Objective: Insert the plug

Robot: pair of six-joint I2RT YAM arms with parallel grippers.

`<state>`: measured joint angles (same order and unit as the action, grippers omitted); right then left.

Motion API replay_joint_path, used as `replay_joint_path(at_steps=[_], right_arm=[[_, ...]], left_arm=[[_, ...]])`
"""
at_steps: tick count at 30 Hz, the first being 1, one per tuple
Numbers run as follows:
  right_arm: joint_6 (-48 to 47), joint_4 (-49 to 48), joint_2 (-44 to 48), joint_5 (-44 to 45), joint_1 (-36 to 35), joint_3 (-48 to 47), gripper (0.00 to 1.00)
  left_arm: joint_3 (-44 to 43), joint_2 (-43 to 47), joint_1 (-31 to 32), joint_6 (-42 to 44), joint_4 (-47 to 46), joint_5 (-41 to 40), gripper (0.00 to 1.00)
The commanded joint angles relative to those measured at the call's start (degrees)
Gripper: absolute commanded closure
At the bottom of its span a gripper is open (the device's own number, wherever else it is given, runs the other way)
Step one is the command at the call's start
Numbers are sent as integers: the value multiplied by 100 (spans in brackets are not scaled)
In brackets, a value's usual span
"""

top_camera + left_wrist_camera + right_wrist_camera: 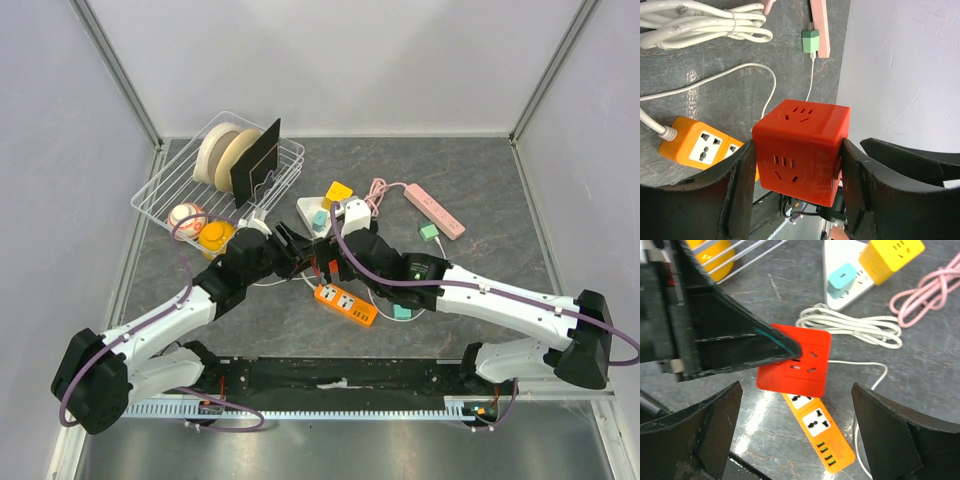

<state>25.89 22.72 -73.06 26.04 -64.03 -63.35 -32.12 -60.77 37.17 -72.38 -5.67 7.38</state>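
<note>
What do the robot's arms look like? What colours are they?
The left arm and right arm are made of smooth white tube-shaped links joined by chunky black joints. A thin purple cable runs along each arm in loose loops. The left gripper and right gripper are black, each with two broad, curved fingers. No sleeves show.

Top external: fixed, high above near edge, faces down and toward far edge; farthest view, whole counter in frame.

Left wrist: very near, low at counter centre, faces toward right edge, frame rolled sideways.

Right wrist: near, above counter centre, faces steeply down toward far-left corner.

Shared by all three: red socket cube [320,267] [800,155] [805,375], orange power strip [346,304] [700,145] [820,432]. Both wrist views also share coiled white cable [700,25] [855,327].
</note>
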Motion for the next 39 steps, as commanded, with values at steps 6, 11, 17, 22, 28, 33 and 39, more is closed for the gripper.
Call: replay_joint_path(at_steps=[6, 11, 17, 22, 28, 33, 39], right_arm=[[136, -1199, 2, 350, -31, 543, 2], [109, -1366, -217, 198, -31, 543, 4], [57, -1718, -323, 340, -39, 667, 7], [-75, -1982, -525, 498, -31, 745, 10], [-233, -2175, -666, 656, -31, 763, 16], [-348, -2385, -657, 780, -31, 851, 29], [-619, -2632, -754, 806, -31, 982, 69]], left_arm=[[-207, 215, 63, -92, -198, -333, 98], [-189, 250, 71, -127, -197, -325, 98], [-172, 268, 80, -206, -215, -333, 98], [-163, 320, 98, -215, -224, -298, 98], [-93, 399, 106, -259, -224, -281, 98], [-14, 391, 106, -250, -171, -219, 98], [-31, 356, 106, -22, -31, -131, 95]])
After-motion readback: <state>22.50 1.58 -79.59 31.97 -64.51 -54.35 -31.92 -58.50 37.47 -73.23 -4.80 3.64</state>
